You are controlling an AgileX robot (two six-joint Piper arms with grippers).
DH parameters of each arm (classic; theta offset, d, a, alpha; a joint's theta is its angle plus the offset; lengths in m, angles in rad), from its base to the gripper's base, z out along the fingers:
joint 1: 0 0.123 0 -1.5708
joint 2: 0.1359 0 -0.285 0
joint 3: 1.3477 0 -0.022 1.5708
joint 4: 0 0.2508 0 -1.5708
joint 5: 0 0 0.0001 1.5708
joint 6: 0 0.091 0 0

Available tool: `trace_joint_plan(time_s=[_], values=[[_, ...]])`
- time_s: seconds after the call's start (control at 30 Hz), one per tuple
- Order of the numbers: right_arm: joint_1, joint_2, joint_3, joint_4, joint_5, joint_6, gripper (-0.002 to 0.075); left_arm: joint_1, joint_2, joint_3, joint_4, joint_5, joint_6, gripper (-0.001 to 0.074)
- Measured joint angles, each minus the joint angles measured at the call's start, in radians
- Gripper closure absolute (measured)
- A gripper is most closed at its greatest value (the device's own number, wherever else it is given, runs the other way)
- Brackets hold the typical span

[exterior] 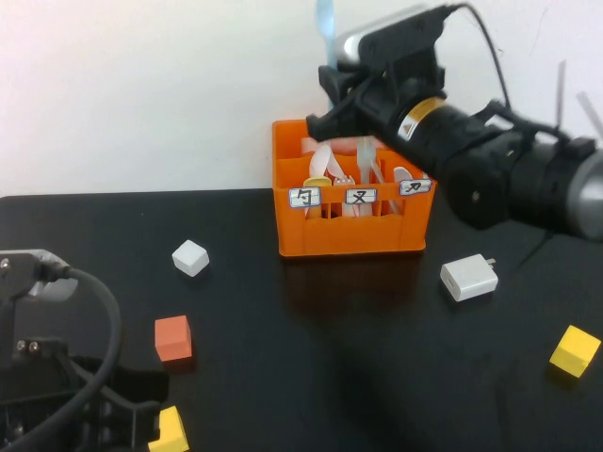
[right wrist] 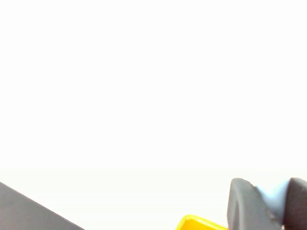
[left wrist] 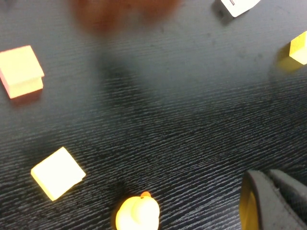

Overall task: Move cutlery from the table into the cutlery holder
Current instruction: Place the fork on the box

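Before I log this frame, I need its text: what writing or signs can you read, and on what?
Three white tags on the orange cutlery holder, below the right gripper holding the blue fork: one dark character each, too blurred to read.
Triangle sticker on the right arm: unreadable.
Left gripper, near table edge: none.

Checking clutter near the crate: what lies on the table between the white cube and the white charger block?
In the high view, the cutlery holder sits between the white cube and the white charger block.
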Motion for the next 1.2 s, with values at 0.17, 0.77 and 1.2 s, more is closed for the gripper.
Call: trace_joint_plan(time_s=[0.17,0.77,1.2], values=[[0.000,0.072,0.000,0.006,-0.039,-0.092,0.0579,0.000,0.000,0.000,0.000,-0.016,0.004,0.0736],[0.000,0.135,0.002,0.115,-0.148,-0.219,0.0579,0.000,0.000,0.000,0.000,-0.020,0.015,0.0736],[0.000,0.136,0.002,0.202,-0.037,-0.310,0.0579,0.000,0.000,0.000,0.000,-0.020,0.017,0.0737]])
